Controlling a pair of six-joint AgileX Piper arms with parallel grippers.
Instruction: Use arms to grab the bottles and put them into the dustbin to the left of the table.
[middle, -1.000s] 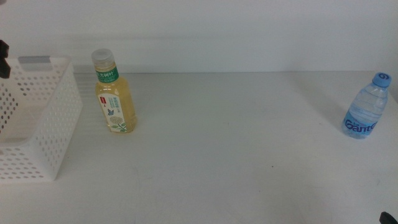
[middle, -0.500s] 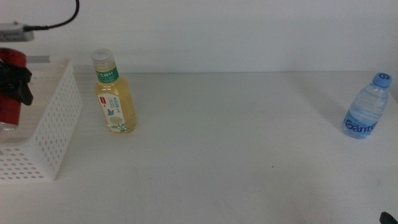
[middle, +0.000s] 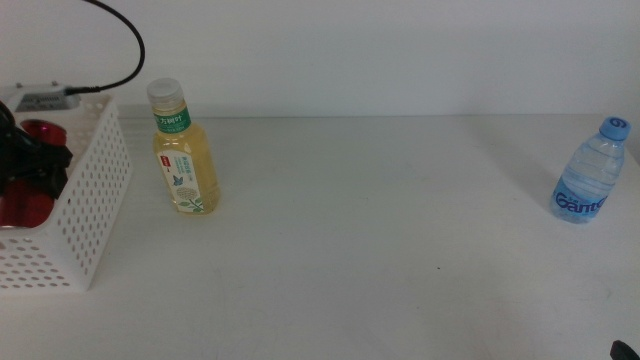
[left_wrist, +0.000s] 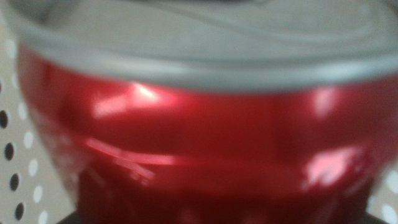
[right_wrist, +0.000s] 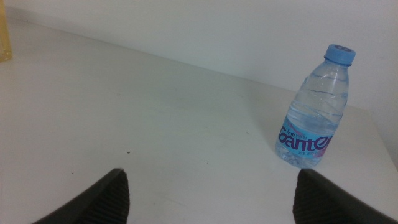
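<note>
Red can (middle: 30, 170) is gripped between the left gripper (middle: 45, 165) fingers, inside the dustbin (middle: 85, 215); release is judged next. Right gripper (right_wrist: 208, 193) waits, fingers spread, water bottle (right_wrist: 314, 112) ahead.

Left claw (middle: 30, 165) clamped; right claw (right_wrist: 208, 199) spread wide.

Red can (left_wrist: 199, 143), yellow tea bottle (middle: 184, 150) (green label), white perforated dustbin (middle: 85, 200)
</note>
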